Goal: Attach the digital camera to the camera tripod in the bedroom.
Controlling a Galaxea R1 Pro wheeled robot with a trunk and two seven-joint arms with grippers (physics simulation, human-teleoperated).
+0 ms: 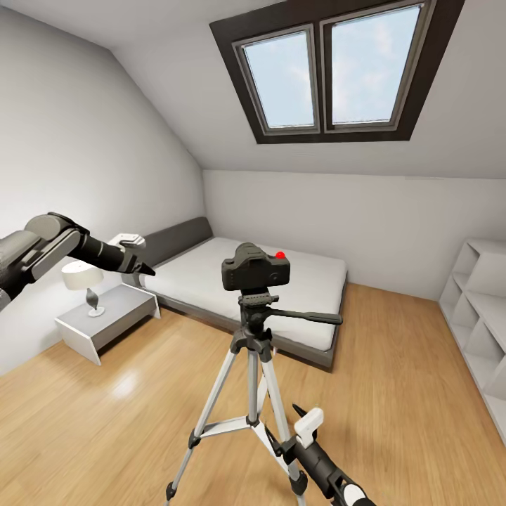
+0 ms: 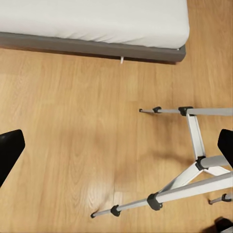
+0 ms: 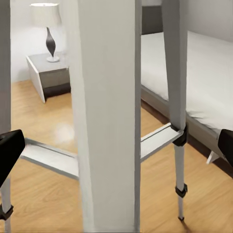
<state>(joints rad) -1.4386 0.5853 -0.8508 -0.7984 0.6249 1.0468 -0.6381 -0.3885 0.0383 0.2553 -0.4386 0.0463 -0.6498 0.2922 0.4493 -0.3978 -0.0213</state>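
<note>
Both grippers empty, digital camera (image 1: 256,270) atop camera tripod (image 1: 251,379).

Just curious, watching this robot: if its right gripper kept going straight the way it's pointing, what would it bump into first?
Most likely the camera tripod: the right wrist view, which looks along the right gripper, has a silver leg squarely ahead between the open fingers. It looks very close, though depth is hard to judge.

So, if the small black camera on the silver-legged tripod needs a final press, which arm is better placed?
Probably left: the left gripper hangs open at the height of the small black camera, while the right gripper sits low beside the silver tripod legs.
</note>
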